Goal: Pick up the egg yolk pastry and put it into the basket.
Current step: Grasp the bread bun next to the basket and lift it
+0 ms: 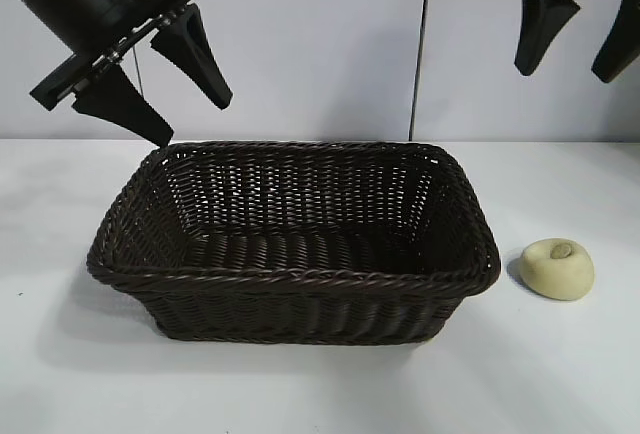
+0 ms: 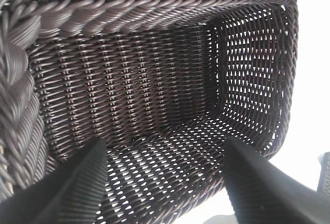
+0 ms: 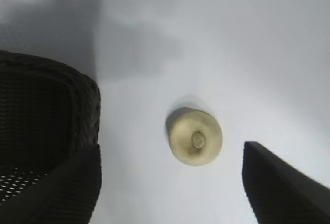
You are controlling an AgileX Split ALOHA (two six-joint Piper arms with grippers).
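I held the right gripper [image 1: 575, 39], fingers spread and empty, above the pastry [image 1: 558, 268] lying on the surface beside the basket [image 1: 300, 279]; next, lower and grasp; left gripper [image 1: 150, 79] idle, spread.

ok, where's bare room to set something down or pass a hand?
Basket interior holds nothing. Bare table runs in front of it and to its left. Tight on the right: egg yolk pastry sits close to that rim, open right gripper high above. Open left gripper hangs over the back-left corner.
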